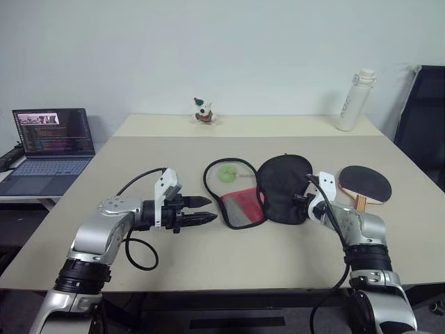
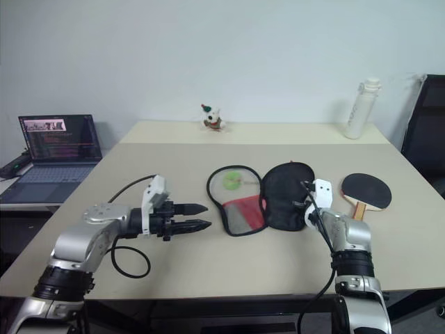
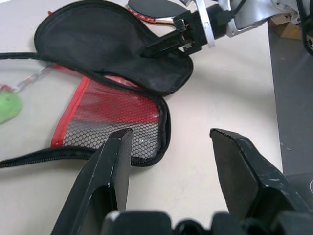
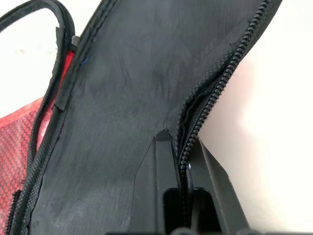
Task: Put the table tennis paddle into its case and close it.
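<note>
While the left tool hovered with fingers apart beside the opened case, the right tool was clamped on the case's zipper edge. Beyond, the table tennis paddle lay on the tabletop.

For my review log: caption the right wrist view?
Right end effector pinches the zip edge of the soft black fabric case.

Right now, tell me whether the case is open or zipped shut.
Open. The case lies unzipped and spread flat on the table, mesh pocket showing; the table tennis paddle lies outside, beside it.
</note>
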You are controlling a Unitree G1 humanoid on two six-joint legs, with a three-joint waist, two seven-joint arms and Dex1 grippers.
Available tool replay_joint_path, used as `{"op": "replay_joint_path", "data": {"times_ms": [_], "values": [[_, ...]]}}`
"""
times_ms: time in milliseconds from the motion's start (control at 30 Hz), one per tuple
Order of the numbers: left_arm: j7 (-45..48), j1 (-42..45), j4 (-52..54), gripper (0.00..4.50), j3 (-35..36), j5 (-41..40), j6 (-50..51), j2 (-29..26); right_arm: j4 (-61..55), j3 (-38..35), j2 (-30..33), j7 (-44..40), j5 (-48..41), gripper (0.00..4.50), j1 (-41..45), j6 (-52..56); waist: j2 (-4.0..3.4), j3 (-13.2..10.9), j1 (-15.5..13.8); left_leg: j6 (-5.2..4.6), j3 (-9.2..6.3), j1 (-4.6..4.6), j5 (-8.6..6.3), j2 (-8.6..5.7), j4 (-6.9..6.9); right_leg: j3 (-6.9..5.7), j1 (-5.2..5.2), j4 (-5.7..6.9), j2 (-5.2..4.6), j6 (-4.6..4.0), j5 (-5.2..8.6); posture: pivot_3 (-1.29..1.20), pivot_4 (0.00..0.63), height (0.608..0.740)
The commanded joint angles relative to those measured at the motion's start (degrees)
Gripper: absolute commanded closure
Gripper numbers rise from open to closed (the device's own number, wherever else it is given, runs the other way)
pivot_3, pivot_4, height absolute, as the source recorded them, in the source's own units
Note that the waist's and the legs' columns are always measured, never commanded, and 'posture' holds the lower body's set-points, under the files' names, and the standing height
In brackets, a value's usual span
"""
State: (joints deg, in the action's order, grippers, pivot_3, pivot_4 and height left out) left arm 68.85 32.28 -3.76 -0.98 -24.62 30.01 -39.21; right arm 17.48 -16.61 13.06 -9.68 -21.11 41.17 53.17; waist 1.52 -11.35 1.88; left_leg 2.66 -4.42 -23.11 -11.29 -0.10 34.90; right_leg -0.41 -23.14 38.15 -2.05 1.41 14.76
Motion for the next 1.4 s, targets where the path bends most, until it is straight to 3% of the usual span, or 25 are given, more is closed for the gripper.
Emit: {"op": "replay_joint_path", "data": {"times_ms": [33, 433, 567, 900, 1167, 1400], "values": [[0.97, 1.57, 0.00, 1.75, -0.26, -0.08, -1.47, 0.06, -4.44, -1.63, 1.74, 0.60, -1.03, 4.48, -0.62, 1.13, 0.00, 0.00, 0.00, 0.00, 0.00, 0.00, 0.00, 0.00, 0.00, 0.00, 0.00, 0.00, 0.00, 0.00, 0.00, 0.00, 0.150, 0.740], [1.51, 1.47, -0.67, 1.75, -1.14, 0.03, -2.60, 0.61, -0.60, -0.01, 5.08, -2.77, -0.73, 4.48, 1.52, 1.70, 0.00, 0.00, 0.01, 0.00, 0.01, 0.00, 0.00, 0.00, 0.00, 0.00, -0.01, 0.01, 0.01, 0.04, 0.02, 0.00, 0.150, 0.740], [1.50, 0.85, -0.60, 1.75, -0.80, 0.03, -2.97, 0.46, 0.17, -0.12, 5.88, -2.77, -0.23, 3.46, 2.13, 1.17, 0.00, 0.00, 0.01, 0.00, 0.01, 0.00, 0.00, 0.00, 0.01, 0.00, -0.01, 0.00, 0.01, 0.04, 0.02, 0.00, 0.150, 0.740], [0.76, -0.36, 0.34, 1.75, -0.44, -0.27, -3.51, 0.89, -10.89, 2.37, 15.14, -2.83, 3.52, 0.02, 0.52, 1.94, -0.03, -0.02, -0.04, -0.01, 0.00, -0.08, 0.00, -0.01, 0.01, -0.01, -0.05, -0.04, 0.00, 0.07, 0.04, 0.00, 0.150, 0.740], [2.44, 5.10, -1.94, 1.75, -2.23, 0.42, -5.27, 2.72, -3.19, -4.53, 13.98, 10.97, 9.27, 0.02, -1.15, -2.89, -0.03, -0.02, -0.09, -0.01, 0.01, -0.08, 0.01, -0.04, 0.05, 0.00, -0.04, -0.01, -0.01, 0.07, 0.03, 0.00, 0.150, 0.740], [5.26, 12.06, -8.31, 1.75, -5.02, 3.05, -9.15, 4.44, 7.50, -5.64, 10.59, 14.84, 9.67, 0.02, 1.65, -7.52, -0.04, -0.03, 0.35, -0.02, 0.07, -0.06, 0.01, -0.03, 0.01, 0.05, -0.06, 0.01, 0.01, 0.00, -0.01, 0.00, 0.150, 0.740]]}}
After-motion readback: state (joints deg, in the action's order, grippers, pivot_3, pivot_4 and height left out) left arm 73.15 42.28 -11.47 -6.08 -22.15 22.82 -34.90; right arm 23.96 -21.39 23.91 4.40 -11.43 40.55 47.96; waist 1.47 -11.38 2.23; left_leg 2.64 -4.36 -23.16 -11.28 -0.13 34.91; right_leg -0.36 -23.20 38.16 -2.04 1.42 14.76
